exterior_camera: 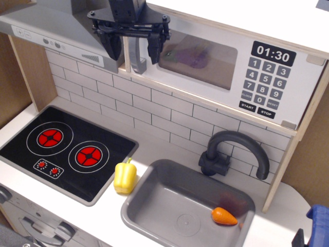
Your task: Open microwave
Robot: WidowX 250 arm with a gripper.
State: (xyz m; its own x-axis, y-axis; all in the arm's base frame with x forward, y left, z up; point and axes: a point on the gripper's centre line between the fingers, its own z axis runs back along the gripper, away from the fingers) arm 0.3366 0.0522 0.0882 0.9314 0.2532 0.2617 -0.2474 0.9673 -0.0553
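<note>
The microwave [221, 77] is mounted above the tiled wall at the table's back edge and its door is not yet opened. The gripper [131, 49] is held with fingers [154, 49] spread on either side of the handle [134, 59], nothing gripped yet. A pepper [125, 176] is seen beside the sink [154, 208], a carrot [224, 216] within it.

The wide white wooden toy microwave [226, 67] carries a black display [273, 53] reading "01:30", well off to the side of the jaws. Beneath it, the dark keypad [264, 82] shows digits 1 to 9 and 0, with keys marked "START" and "STOP".
</note>
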